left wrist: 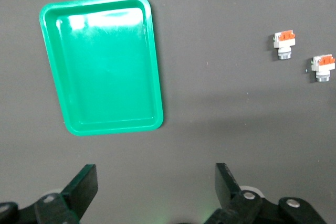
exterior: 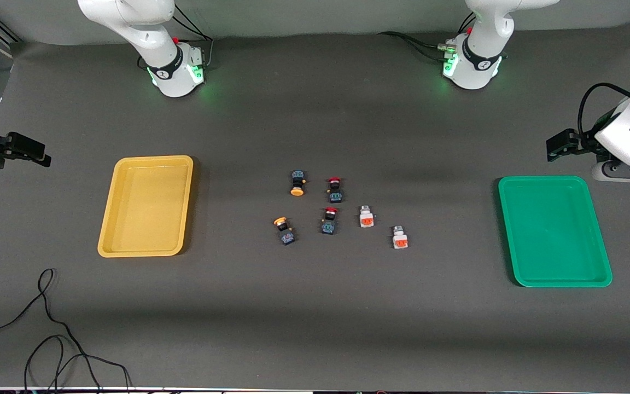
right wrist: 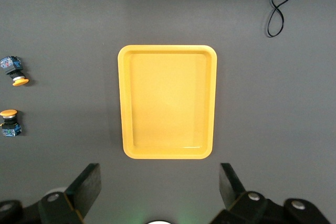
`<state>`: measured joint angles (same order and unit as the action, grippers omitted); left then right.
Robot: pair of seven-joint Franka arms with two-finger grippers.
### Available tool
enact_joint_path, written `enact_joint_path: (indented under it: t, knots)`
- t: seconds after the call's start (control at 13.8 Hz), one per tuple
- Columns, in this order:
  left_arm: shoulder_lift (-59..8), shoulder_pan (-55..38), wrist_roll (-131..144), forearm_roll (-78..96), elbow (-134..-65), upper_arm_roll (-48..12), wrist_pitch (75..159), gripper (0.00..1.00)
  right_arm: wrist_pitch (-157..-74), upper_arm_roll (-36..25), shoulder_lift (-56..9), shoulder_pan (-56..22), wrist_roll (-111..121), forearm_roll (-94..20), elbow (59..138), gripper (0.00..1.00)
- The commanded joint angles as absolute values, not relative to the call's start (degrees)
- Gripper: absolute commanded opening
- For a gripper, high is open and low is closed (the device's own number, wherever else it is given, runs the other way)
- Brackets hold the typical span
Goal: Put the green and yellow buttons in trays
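Desk [exterior: 315, 306] is dark grey, a black cable [exterior: 47, 328] looped at its near corner. Yellow tray [exterior: 146, 206] and green tray [exterior: 554, 231] hold nothing; the buttons [exterior: 297, 183] lie between them. Left gripper [left wrist: 156, 187] and right gripper [right wrist: 160, 187] wait, fingers wide, each above its end.

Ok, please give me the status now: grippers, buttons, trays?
Left gripper open, by green tray. Right gripper open, by yellow tray. Both trays hold nothing. Yellow-capped buttons, white buttons mid-table, red-capped buttons between them.
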<state>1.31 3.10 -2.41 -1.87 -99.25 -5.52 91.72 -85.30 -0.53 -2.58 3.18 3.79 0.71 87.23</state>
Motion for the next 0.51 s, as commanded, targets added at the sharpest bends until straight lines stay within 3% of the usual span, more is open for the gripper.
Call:
enact_joint_path:
  t: [0.0, 0.22, 0.44]
  knots:
    - [0.7, 3.34, -3.43, -1.23, -97.82, -5.19, 88.86, 1.0, -85.34, -0.62, -2.37, 2.29, 4.13, -0.18, 87.36, 1.0]
    - [0.62, 3.16, -3.43, -1.23, -97.82, -5.27, 88.77, 0.99, -86.56, -0.7, -1.59, -2.97, 1.34, -0.18, 90.78, 1.0]
    - [-3.24, 2.99, -3.34, -1.41, -91.52, -5.36, 84.67, 0.97, -92.52, -0.7, -0.27, -10.61, -6.82, -0.44, 96.66, 1.0]
